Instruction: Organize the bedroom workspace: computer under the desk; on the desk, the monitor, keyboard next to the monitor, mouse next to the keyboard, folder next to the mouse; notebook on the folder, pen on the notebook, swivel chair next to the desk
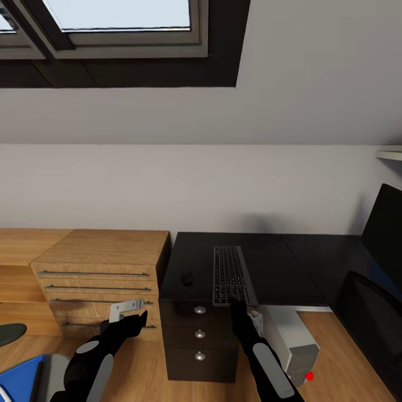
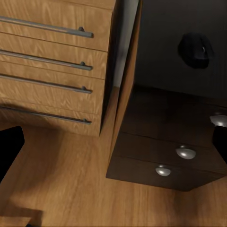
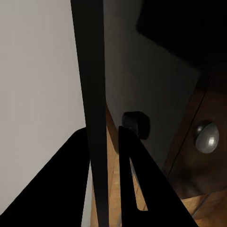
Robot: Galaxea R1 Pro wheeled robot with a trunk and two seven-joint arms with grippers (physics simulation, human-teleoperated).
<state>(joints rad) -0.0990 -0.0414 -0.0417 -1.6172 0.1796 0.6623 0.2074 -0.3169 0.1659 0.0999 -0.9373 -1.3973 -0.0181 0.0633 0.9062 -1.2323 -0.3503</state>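
Landmark = black desk. Keyboard is held up in the air above the desk top, w/ its near end in the right gripper. Right gripper is at that near end; in right wrist view its two dark fingers sit either side of the thin keyboard edge, so jaws are clamped on the keyboard. Mouse sits on the desk top just left of the keyboard, apart from it; also seen in left wrist view. Monitor stands at the desk's right end, partly cut off. Computer tower rests on the floor under the desk, right of the desk's drawer unit w/ round knobs. Left gripper hangs in front of the wooden dresser, left of the desk, holding nothing; jaw gap – can't tell. Blue folder shows low, far left of the desk.
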